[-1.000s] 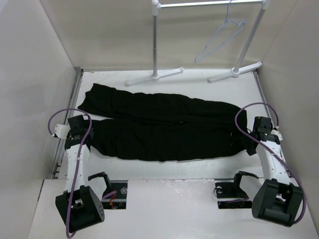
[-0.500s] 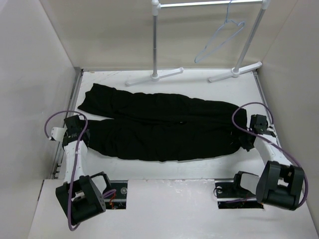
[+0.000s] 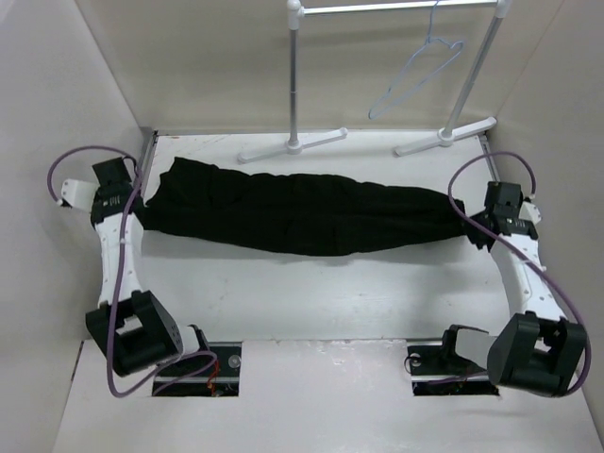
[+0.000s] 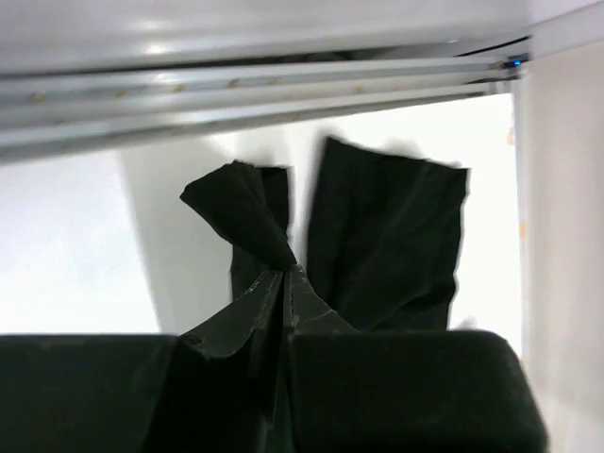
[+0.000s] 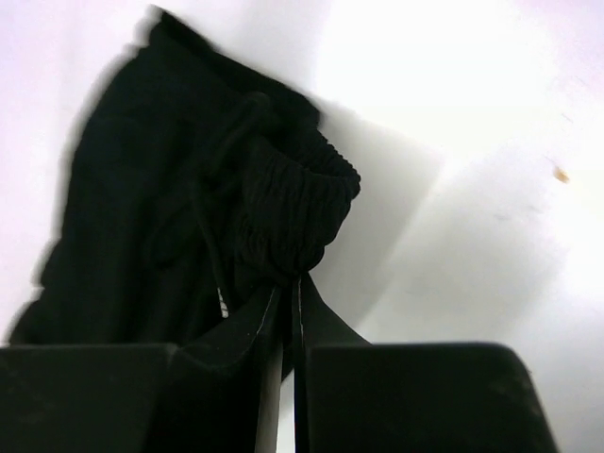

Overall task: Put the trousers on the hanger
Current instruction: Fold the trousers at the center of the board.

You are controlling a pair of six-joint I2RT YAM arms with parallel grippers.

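One pair of trousers (image 3: 302, 212), one hanger (image 3: 415, 84), one stand (image 3: 295, 85), two arms (image 3: 118, 250) (image 3: 524, 274).

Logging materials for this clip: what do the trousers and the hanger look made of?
The trousers: soft matte black fabric, seemingly knit; they crease and bunch, and the waistband looks ribbed. The hanger: thin pale lavender wire, smooth, probably coated metal, though plastic cannot be ruled out.
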